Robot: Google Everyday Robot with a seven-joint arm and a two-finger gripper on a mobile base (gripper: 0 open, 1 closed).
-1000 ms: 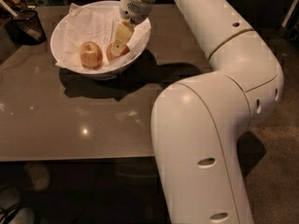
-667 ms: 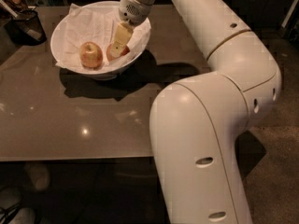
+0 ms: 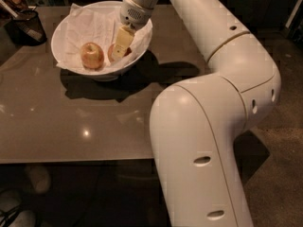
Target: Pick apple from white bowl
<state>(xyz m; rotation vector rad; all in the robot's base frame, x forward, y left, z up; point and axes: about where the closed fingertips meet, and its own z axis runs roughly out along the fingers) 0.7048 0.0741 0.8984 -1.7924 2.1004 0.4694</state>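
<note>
The white bowl [image 3: 64,30], lined with crumpled white paper, stands at the back left of the table. Two apples lie in it. The redder, darker apple [image 3: 112,54] sits at the bowl's right side and is largely hidden behind my gripper. The paler yellow-orange apple [image 3: 92,55] lies to its left, uncovered. My gripper [image 3: 121,42] reaches down into the bowl from the upper right, directly over and against the red apple.
A small dark cup of utensils [image 3: 28,25] stands at the table's far left, beside the bowl. My large white arm [image 3: 208,126] fills the right half of the view, over the brown table [image 3: 71,122] and its right edge.
</note>
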